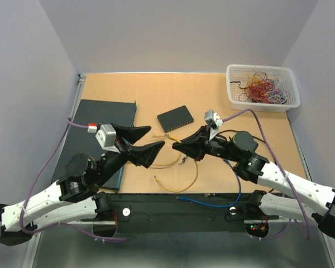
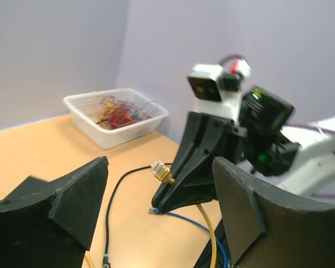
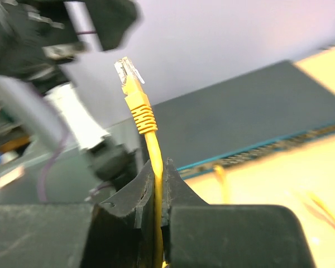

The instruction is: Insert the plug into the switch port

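My right gripper (image 1: 177, 146) is shut on a yellow cable (image 3: 154, 167) just behind its plug (image 3: 129, 78). The clear-tipped plug (image 2: 158, 169) sticks out past the jaws, held above the table and pointing left toward my left gripper. My left gripper (image 1: 154, 143) is open and empty, its fingers (image 2: 72, 195) spread on either side of the plug's line, tips close to the right gripper. The black switch (image 1: 175, 118) lies flat on the table beyond both grippers. The yellow cable's slack (image 1: 181, 180) loops on the table below.
A white basket (image 1: 262, 86) of coloured wires stands at the back right. A dark flat panel (image 1: 103, 120) lies at the left. A blue cable (image 1: 212, 200) and a black cable (image 2: 114, 195) lie on the table near the front.
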You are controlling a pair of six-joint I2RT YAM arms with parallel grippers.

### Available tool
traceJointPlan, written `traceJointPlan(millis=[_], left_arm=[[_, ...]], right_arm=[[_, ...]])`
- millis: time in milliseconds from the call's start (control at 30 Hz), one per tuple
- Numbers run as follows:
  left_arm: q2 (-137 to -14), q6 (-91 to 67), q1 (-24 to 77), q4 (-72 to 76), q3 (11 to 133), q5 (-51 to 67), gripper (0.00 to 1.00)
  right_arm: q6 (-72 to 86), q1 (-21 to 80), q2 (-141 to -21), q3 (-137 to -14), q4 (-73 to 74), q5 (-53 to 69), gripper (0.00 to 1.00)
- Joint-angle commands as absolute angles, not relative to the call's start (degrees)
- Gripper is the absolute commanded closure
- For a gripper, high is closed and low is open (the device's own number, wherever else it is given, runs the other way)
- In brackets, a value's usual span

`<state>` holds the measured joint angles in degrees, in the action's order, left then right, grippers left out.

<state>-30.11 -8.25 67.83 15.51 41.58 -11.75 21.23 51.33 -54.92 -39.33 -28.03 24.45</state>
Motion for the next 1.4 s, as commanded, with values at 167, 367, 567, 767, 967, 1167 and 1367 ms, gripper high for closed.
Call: traceJointPlan(millis=[167, 367, 567, 767, 967, 1167, 1367], left_arm=[[-33.6, -24.2, 68.1, 4.1, 52.6, -32.9, 0.14], [-41.6, -28.3, 68.0, 9.6, 52.4, -30.5, 0.16], [-46.6, -29.6, 61.6, 21.3, 49.0, -20.2, 0.19], [-50.1, -34.0, 54.9, 24.0, 46.5, -12.7, 0.29], [-50.5, -34.9, 53.7, 29.9, 42.4, -11.0, 0.33], [-52.9, -36.2, 53.0, 31.3, 42.3, -8.5, 0.42], [-52.8, -36.7, 52.8, 32.4, 41.6, -7.9, 0.56]], right_arm=[[12.7, 53.5, -51.6, -38.5, -21.7, -12.0, 0.99], [7.6, 60.6, -52.8, -37.8, -24.7, -25.5, 1.0], [6.6, 63.9, -54.9, -39.6, -24.5, -27.9, 1.0], [8.2, 64.2, -55.3, -39.7, -25.1, -28.0, 1.0], [9.3, 64.2, -56.6, -40.3, -25.6, -26.8, 1.0], [10.2, 64.4, -56.8, -40.3, -26.2, -26.6, 1.0], [10.8, 64.5, -56.9, -40.4, -26.0, -26.3, 0.99]])
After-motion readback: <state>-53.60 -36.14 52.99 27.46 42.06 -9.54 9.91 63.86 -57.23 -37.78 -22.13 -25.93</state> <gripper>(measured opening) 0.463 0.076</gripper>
